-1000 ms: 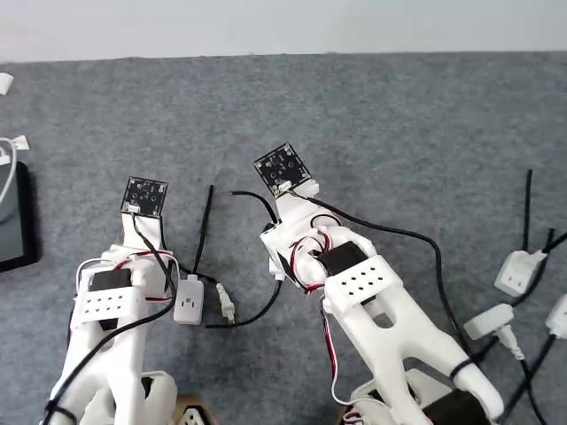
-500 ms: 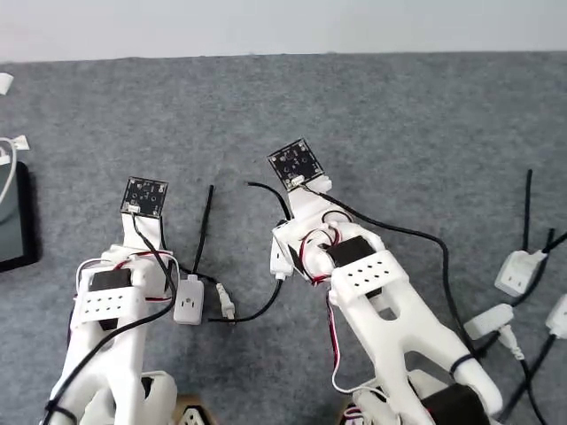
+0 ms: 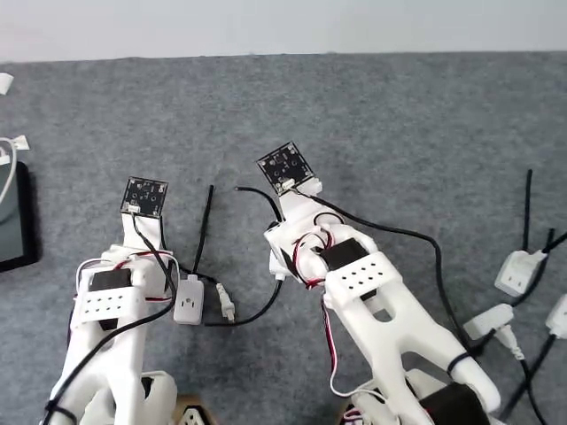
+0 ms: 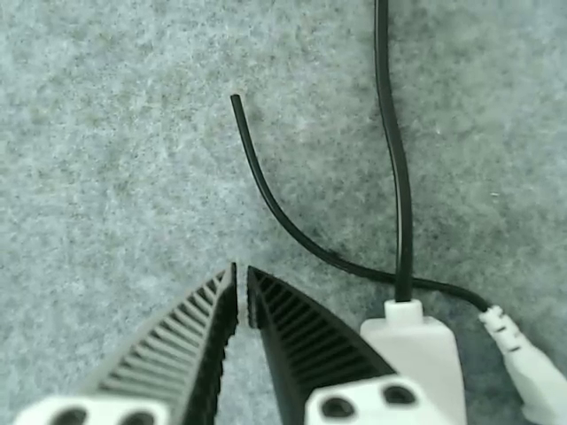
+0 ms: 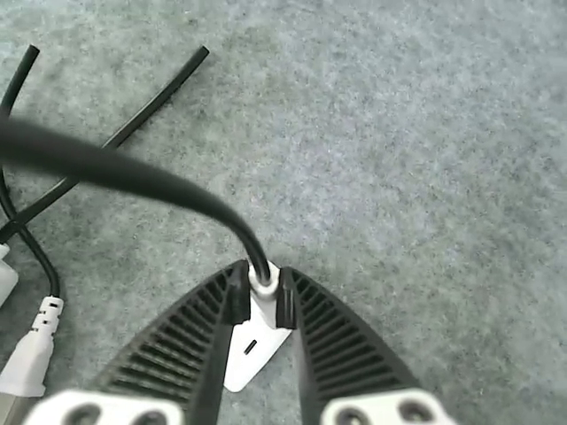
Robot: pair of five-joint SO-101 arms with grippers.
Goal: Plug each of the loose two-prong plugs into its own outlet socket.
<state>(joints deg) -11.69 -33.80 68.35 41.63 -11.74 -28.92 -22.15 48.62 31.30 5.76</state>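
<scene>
A grey, felt-like worktop [image 3: 425, 115] fills the scene. A pale wall [image 3: 283, 27] borders its far edge. A dark flat device [image 3: 13, 221] lies at one side.

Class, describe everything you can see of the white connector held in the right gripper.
The white connector looks like smooth plastic, a small plug. A black cable enters one end. The right gripper is shut on it, ribbed black fingers pressing both sides, over the grey mat.

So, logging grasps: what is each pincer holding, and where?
Right pincer clamps the white plug at its cord end; left pincer holds nothing.
</scene>
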